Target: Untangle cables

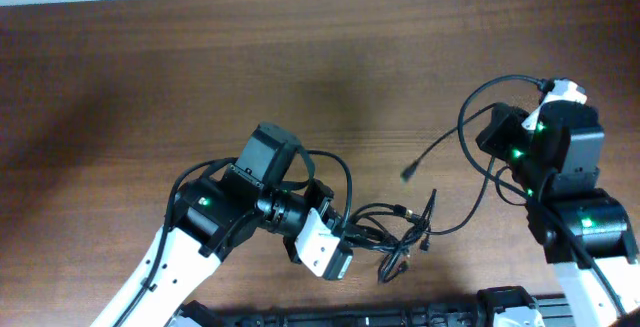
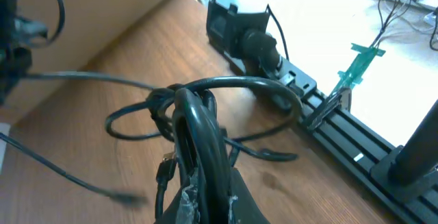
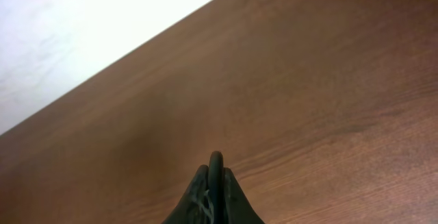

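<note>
We see our left fingers [image 2: 209, 155] pinched narrow on the cables [image 2: 263, 85], loops bunched just ahead of them, table [image 2: 123, 46] beneath, our right fingers [image 3: 198, 193] clamped on one strand [image 3: 216, 164]

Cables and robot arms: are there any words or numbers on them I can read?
None can be read.
The white tag near the right arm: too small to tell if it has print.
On the arms: only green lights, no letters.
On the cables and table: no writing.
</note>
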Motion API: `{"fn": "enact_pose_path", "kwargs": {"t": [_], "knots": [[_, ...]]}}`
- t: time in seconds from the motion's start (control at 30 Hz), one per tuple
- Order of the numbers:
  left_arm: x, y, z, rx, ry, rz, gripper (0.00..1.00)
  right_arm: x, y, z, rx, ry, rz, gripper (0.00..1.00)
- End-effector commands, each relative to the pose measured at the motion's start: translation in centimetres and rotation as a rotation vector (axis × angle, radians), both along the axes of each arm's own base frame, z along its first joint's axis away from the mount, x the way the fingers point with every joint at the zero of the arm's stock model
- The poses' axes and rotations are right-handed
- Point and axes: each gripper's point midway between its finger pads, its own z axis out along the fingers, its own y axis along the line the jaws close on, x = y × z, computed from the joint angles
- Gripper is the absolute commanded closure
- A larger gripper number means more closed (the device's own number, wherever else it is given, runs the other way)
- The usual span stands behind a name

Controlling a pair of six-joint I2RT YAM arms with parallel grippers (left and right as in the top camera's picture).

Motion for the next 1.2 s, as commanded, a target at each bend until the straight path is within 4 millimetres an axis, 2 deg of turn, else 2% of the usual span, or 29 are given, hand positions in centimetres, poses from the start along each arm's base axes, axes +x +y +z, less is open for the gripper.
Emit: {"fn": "enact_pose_path", "kwargs": {"t": [0.0,0.1,0.23,0.33,0.37,0.5,0.67,0.77,0.9,1.0,1.07,1.17], "knots": [[-1.1,0.0,1.5,-0.070,-0.023,-0.056,1.00,0.3,-0.7,0.0,-0.016,0.008,-0.035,0.96],[-0.4,0.1,0.8,-0.028,-0.044,-0.019,1.00,0.0,-0.7,-0.3,-0.016,0.024,-0.036,0.96],[2.3,0.9,-1.1,0.121,-0.010,0.176,1.00,-0.6,-0.6,0.6,-0.009,-0.008,-0.028,0.95],[5.0,1.3,-1.4,0.158,-0.007,0.332,1.00,-1.5,0.2,1.4,0.016,-0.030,0.010,0.63],[6.0,1.5,-1.2,0.156,-0.021,0.372,1.00,-2.0,0.5,1.6,0.028,-0.036,0.027,0.59],[8.1,1.2,0.1,0.092,-0.096,0.417,1.00,-4.1,1.9,2.1,0.074,-0.044,0.097,0.44],[9.5,0.4,2.0,0.010,-0.177,0.423,1.00,-5.8,4.6,2.9,0.161,-0.062,0.239,0.35],[10.4,-0.4,3.7,-0.062,-0.214,0.443,1.00,-6.6,7.1,3.4,0.198,-0.071,0.398,0.33],[11.8,-1.3,6.7,-0.186,-0.096,0.552,1.00,-7.4,9.0,3.9,0.180,-0.097,0.555,0.33],[12.5,-1.8,8.2,-0.253,0.019,0.614,1.00,-8.0,10.0,4.2,0.129,-0.131,0.665,0.25],[12.6,-2.1,8.3,-0.264,0.051,0.621,1.00,-8.4,10.6,4.4,0.121,-0.149,0.724,0.23],[11.6,-3.6,7.8,-0.255,0.065,0.575,1.00,-8.9,11.4,4.7,0.124,-0.170,0.794,0.22]]}}
